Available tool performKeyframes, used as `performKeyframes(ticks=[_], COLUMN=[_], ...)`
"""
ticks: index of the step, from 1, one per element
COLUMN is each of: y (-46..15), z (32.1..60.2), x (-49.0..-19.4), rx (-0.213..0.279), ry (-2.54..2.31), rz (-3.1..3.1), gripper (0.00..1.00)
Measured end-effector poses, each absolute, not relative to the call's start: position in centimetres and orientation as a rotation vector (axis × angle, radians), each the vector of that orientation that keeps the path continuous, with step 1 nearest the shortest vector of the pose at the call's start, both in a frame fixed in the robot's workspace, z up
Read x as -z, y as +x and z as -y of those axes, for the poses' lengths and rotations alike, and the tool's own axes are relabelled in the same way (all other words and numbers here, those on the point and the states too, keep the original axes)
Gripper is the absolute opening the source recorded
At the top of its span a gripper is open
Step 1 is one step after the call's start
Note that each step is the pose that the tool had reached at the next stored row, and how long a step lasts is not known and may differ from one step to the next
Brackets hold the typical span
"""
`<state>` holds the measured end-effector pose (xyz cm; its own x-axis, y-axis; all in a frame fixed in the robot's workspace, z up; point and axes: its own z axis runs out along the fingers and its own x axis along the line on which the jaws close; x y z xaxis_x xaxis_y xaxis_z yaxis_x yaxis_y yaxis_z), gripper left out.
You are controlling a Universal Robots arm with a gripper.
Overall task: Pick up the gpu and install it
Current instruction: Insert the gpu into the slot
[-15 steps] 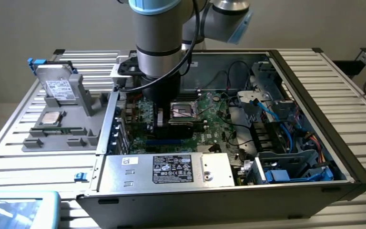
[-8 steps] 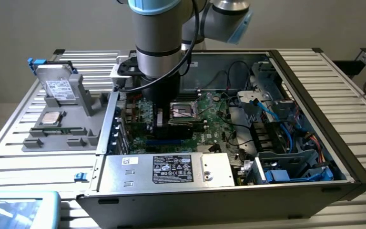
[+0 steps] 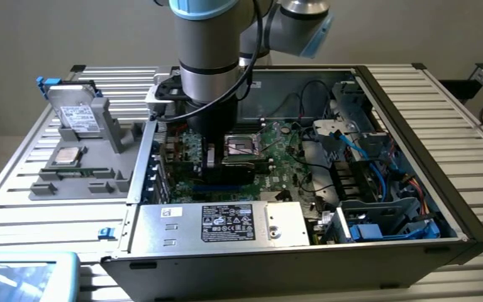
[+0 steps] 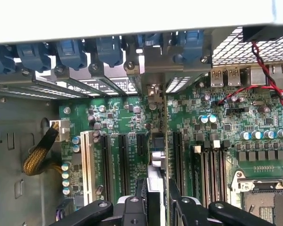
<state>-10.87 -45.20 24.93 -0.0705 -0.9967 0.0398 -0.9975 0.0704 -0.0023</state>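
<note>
GRIP: fingers point(image 4: 134, 209) of gripper point(image 4: 156, 209) clamped on gpu point(image 4: 155, 157) | POSITION: held edge-on just above motherboard point(image 4: 118, 115) slots, bracket end toward case rear | RISK: probable jam or bent contacts if pressed out of line with slot

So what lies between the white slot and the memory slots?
Wrist view: black slots and the gpu, edge-on in the fingers.

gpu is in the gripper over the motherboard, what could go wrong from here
1. The gpu, held edge-on in the gripper, might miss its slot among the closely spaced black slots and press on the motherboard.
2. Its end bracket could catch on the rear case frame by the blue latches.
3. A tilted card may jam when pushed.
</note>
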Motion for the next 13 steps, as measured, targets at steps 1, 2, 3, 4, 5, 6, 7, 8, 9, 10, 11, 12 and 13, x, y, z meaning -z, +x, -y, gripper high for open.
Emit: performKeyframes(ticks=[1, 2, 3, 4, 5, 6, 7, 8, 9, 10, 11, 12, 13], y=[-10.87, -10.87, -10.86, -10.87, -10.87, -10.87, -10.9, -10.91, -10.92, -10.95, -10.99, -11.07, -11.18], z=[45.2, 45.19, 45.19, 45.19, 45.18, 45.18, 45.18, 45.18, 45.18, 45.18, 45.18, 45.18, 45.19], x=[-24.93, -24.92, -24.92, -24.93, -24.93, -24.93, -24.93, -24.93, -24.93, -24.93, -24.93, -24.92, -24.92], rx=[-0.052, -0.056, -0.06, -0.062, -0.063, -0.063, -0.063, -0.063, -0.063, -0.062, -0.062, -0.062, -0.062], ry=[2.126, 2.129, 2.131, 2.131, 2.131, 2.131, 2.131, 2.131, 2.131, 2.131, 2.131, 2.131, 2.131], rz=[2.281, 2.283, 2.285, 2.286, 2.285, 2.285, 2.285, 2.285, 2.286, 2.286, 2.286, 2.286, 2.286], gripper=[0.29, 0.29, 0.29, 0.29, 0.29, 0.29, 0.29, 0.29, 0.29, 0.29, 0.29, 0.29, 0.29])
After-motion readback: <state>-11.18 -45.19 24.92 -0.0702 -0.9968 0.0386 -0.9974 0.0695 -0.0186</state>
